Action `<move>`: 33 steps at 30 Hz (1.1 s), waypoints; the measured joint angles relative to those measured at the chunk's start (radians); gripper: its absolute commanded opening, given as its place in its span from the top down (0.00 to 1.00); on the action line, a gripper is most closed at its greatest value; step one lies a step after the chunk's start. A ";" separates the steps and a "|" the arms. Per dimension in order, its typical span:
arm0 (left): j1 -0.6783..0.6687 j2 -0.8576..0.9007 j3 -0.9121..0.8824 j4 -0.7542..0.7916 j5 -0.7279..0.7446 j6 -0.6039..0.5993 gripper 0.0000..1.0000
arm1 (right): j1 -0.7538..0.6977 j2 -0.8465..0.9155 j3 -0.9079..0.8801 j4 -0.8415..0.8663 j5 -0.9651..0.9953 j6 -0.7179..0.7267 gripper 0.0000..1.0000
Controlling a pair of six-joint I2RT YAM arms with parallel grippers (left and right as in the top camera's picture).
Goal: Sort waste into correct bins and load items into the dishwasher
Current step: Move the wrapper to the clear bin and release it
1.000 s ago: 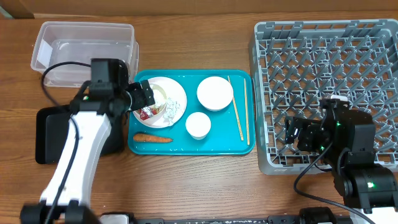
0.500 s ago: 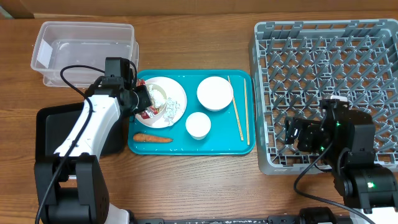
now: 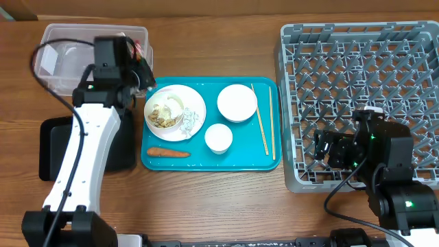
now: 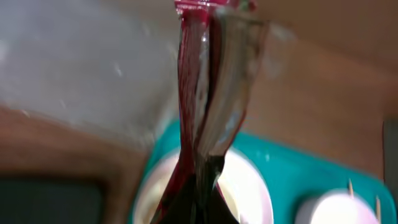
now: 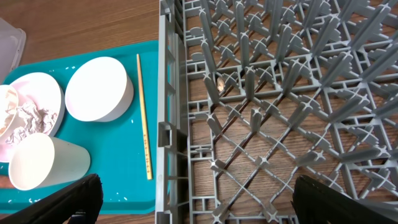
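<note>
Left gripper (image 3: pixel 140 65) clamped shut on red-and-white wrapper (image 4: pixel 199 93).
Clear tub (image 3: pixel 75 58) lies at 9 o'clock; wrapper sits over its right rim.

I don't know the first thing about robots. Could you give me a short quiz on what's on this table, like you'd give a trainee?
1. True or false: the carrot lies on the white plate.
2. What is the left gripper holding? A) foil ball B) red-and-white wrapper C) chopsticks
3. Fill in: the right gripper hangs open over the grey ____ with upright pegs.

Key
1. False: it lies on the teal tray, beside the plate.
2. B
3. rack
</note>
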 measured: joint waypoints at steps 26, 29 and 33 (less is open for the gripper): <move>0.072 0.236 0.079 0.124 -0.163 0.103 0.36 | 0.000 0.000 0.000 0.000 0.000 0.001 0.00; 0.040 0.178 0.105 -0.015 -0.049 0.107 0.37 | 0.000 0.000 0.000 0.000 0.000 0.000 0.00; -0.027 0.124 0.124 -0.215 0.101 0.109 0.39 | 0.000 0.000 0.000 0.000 0.000 0.001 0.00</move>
